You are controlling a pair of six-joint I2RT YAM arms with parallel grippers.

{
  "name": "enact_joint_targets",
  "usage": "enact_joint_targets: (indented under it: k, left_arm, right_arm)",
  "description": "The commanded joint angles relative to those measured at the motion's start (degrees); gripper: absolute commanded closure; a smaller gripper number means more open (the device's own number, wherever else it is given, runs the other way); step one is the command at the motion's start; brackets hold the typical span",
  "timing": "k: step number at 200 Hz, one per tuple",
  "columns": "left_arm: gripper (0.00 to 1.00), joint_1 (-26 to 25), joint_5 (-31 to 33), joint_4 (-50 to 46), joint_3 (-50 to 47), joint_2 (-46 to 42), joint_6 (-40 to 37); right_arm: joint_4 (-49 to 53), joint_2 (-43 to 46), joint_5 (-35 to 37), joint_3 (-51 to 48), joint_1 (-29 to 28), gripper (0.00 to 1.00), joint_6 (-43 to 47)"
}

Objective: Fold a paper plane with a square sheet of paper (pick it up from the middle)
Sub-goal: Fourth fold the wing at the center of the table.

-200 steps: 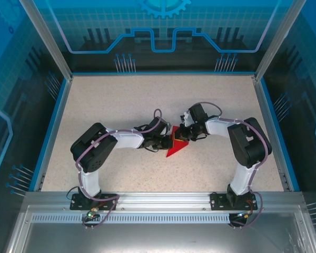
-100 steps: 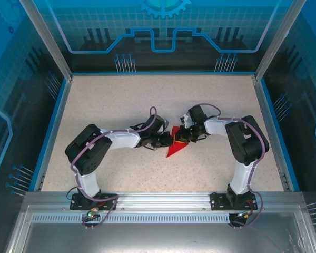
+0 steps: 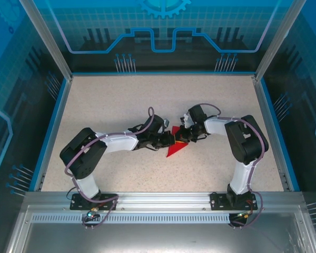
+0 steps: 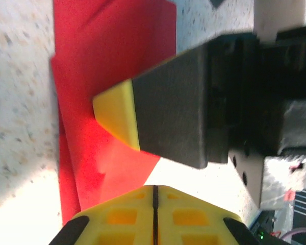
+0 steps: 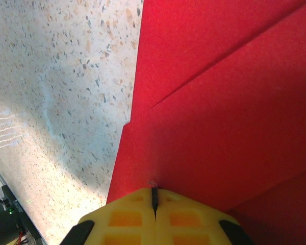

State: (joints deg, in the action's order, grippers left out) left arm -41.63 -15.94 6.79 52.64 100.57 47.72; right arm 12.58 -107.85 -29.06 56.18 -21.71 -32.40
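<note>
Two arms meet nose to nose near the middle of the speckled table (image 3: 110,105) in the overhead view. Between them lies the red paper (image 3: 174,149), folded into a wedge with its tip pointing to 7 o'clock. The left gripper (image 3: 168,139) reaches in from 9 o'clock to the paper's left edge. The right gripper (image 3: 183,136) comes in from 2 o'clock onto the paper's top end, and the two tips are just beside each other. From up here the jaws are too small to judge. Over to the left wrist camera: its own yellow pads (image 4: 127,219) sit at 6 o'clock, pressed together with only a thin dark seam between them. The paper runs from 12 o'clock down to 7 o'clock and reaches those pads. A black finger of the right gripper comes in from 3 o'clock, and its yellow fingertip (image 4: 117,115) rests on the red surface at centre. Now the right wrist camera: its own pads at 6 o'clock are closed tight too, seam to seam, right over the paper. Layered red folds spread from 12 round to 5 o'clock, with creased edges slanting toward 2 o'clock and bare table from 7 to 11 o'clock. Whether either closed pair has a layer nipped between the pads, I cannot tell.
</note>
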Motion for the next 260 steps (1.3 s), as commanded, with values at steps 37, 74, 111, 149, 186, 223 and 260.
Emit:
enact_joint_targets:
  k: [37,74,111,149,186,223,260]
  left_arm:
    - [0.93,-0.92,-0.66,-0.53,-0.96,3.06,1.60]
    - [0.94,-0.93,1.44,-1.87,-1.66,3.64,1.20]
    - [0.94,-0.93,1.16,-1.16,-2.26,4.60,1.75]
    - [0.94,-0.97,0.05,0.07,-2.75,5.16,2.47]
    - [0.94,-0.92,-0.14,0.40,-3.76,5.27,3.02]
    - [0.94,-0.92,-0.19,0.00,-5.07,5.07,3.12]
    - [0.94,-1.25,-0.47,-1.30,-6.00,4.90,2.86]
  right_arm:
    - [4.82,-4.60,7.07,-1.20,0.09,0.96,-0.21]
    - [4.99,-4.47,7.12,-1.24,0.09,0.96,-0.13]
    - [5.28,-4.29,7.01,-1.29,0.09,0.96,0.15]
    - [5.68,-4.27,7.02,-1.26,0.09,0.96,0.32]
    - [5.69,-4.45,7.00,-1.42,0.09,0.96,0.29]
    - [5.83,-4.67,7.44,-1.47,0.09,0.96,0.21]
    - [6.57,-4.88,8.03,-1.40,0.10,0.96,0.10]
